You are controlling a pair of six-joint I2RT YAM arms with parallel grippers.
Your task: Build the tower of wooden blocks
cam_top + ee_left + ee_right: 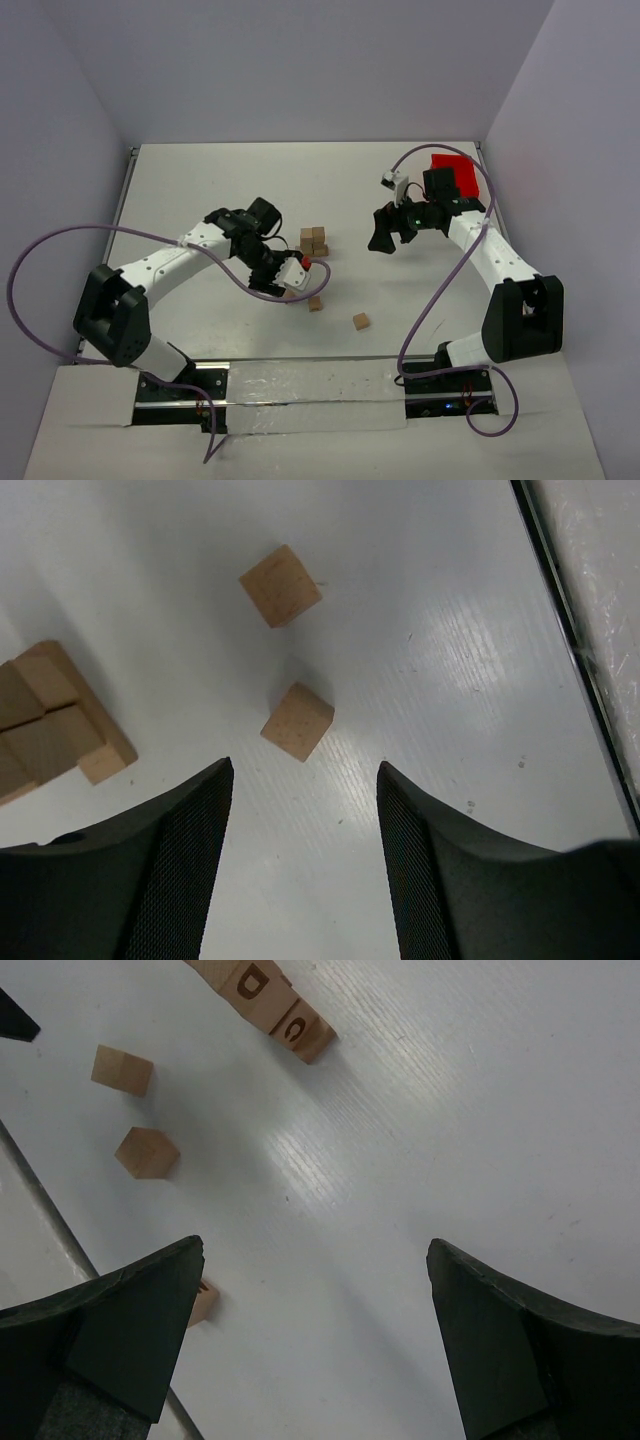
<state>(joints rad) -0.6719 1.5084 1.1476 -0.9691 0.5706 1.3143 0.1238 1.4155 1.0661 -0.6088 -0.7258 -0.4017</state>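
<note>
While the left gripper (305, 770) hangs part-open and empty over a loose wood block (297, 721) — apparently lining up a pick — we note the tower (314, 241) close by; right gripper (315, 1250) gapes wide, idle.

A white table (200, 190) sits boxed in by plain pale lavender walls (300, 70)

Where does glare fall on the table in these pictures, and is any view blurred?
Left wrist: a bright sheen lies on the table right of the loose blocks, which stay sharp and cast soft shadows. Right wrist: a glare streak crosses the table mid-frame; no blur. Top external: even, soft light, no glare; the tower looks small but clear.
</note>
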